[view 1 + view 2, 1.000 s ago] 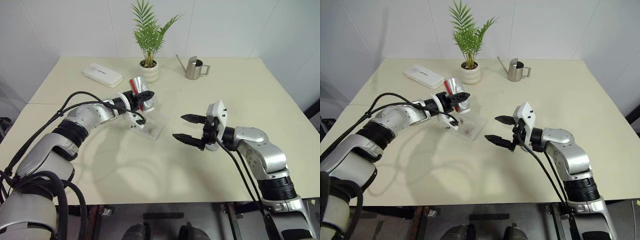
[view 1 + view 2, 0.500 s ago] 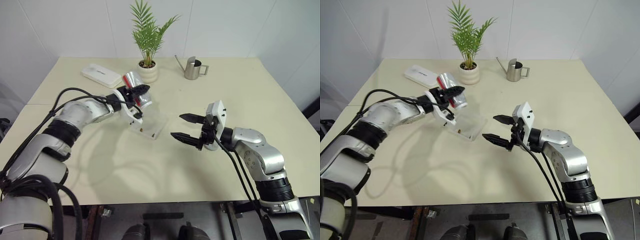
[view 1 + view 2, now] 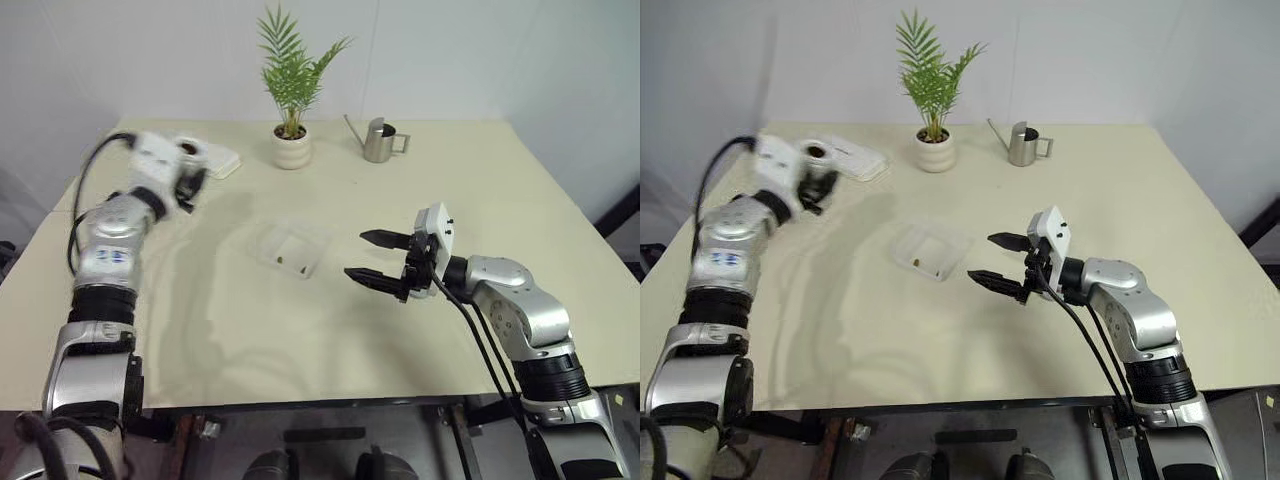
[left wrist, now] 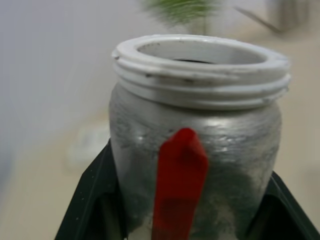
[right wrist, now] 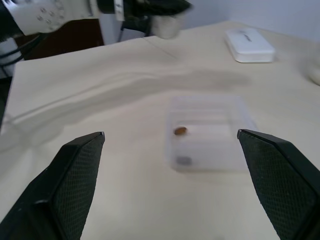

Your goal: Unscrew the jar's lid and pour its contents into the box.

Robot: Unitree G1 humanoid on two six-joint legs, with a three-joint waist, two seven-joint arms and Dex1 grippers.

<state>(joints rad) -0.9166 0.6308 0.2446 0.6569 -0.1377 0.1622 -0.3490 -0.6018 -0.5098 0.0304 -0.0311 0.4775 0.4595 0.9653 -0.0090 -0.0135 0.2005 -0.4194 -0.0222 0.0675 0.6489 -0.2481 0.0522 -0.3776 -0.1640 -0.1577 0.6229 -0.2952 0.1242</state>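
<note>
the left gripper is clenched on the jar, its two black fingers pressed against opposite sides of the silvery body below the threads, with the red stripe facing the wrist camera between them. the jar's white threaded mouth is open and uncapped, pointing up. seen from the head, this gripper with the jar sits well off to the left of the box, just beside the white case. the jar looks small, stiff and light, and its smooth metal wall is likely slippery, so a hold low on the body, clear of the threads, seems the sound one. the right gripper stands spread wide and grasps nothing, level with the tabletop and pointing at the box, which lies just ahead of its fingertips. the clear box looks thin and light and would probably slide if nudged; a few dark brown bits of the contents already lie in it. beyond the box stand a potted palm and a steel watering can, both well apart from either gripper. nothing stands between the right gripper and the box.
</note>
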